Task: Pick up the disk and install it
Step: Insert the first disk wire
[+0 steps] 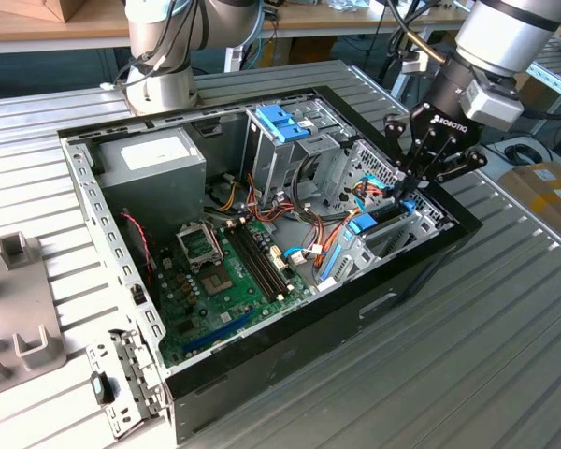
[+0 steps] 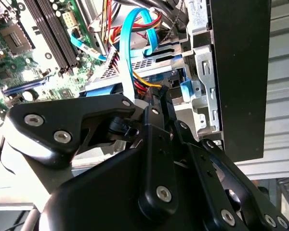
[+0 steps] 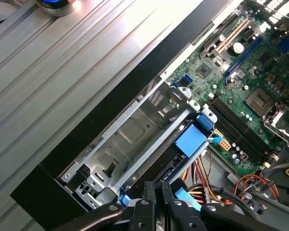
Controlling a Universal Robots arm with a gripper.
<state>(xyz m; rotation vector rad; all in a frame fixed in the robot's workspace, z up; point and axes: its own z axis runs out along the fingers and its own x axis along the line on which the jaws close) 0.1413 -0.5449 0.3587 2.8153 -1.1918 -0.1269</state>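
We find the disk (image 1: 381,221) standing on edge in the drive bay (image 1: 421,223) at the corner of the open computer case (image 1: 290,341) on the exterior view's right, its light-blue carrier rail running along the top. In the first wrist view the same rail (image 3: 193,138) lies across the bay's silver metal cage (image 3: 135,139), so the drive looks already lowered into its slot rather than lying loose elsewhere. The gripper (image 1: 407,192) hangs directly over the far end of that rail, its fingertips (image 3: 156,190) drawn close together at the blue plastic; we judge them pinched on the disk's rail, though the contact itself is partly hidden by the finger links. So we read this as the install step, well along: the drive is in the bay but may not be fully seated. Finishing would call for a straight, gentle push down along the cage guides, keeping clear of the orange and blue cables (image 2: 139,29) bunched just beside the bay. The motherboard (image 1: 226,271) lies well apart, across the case floor.
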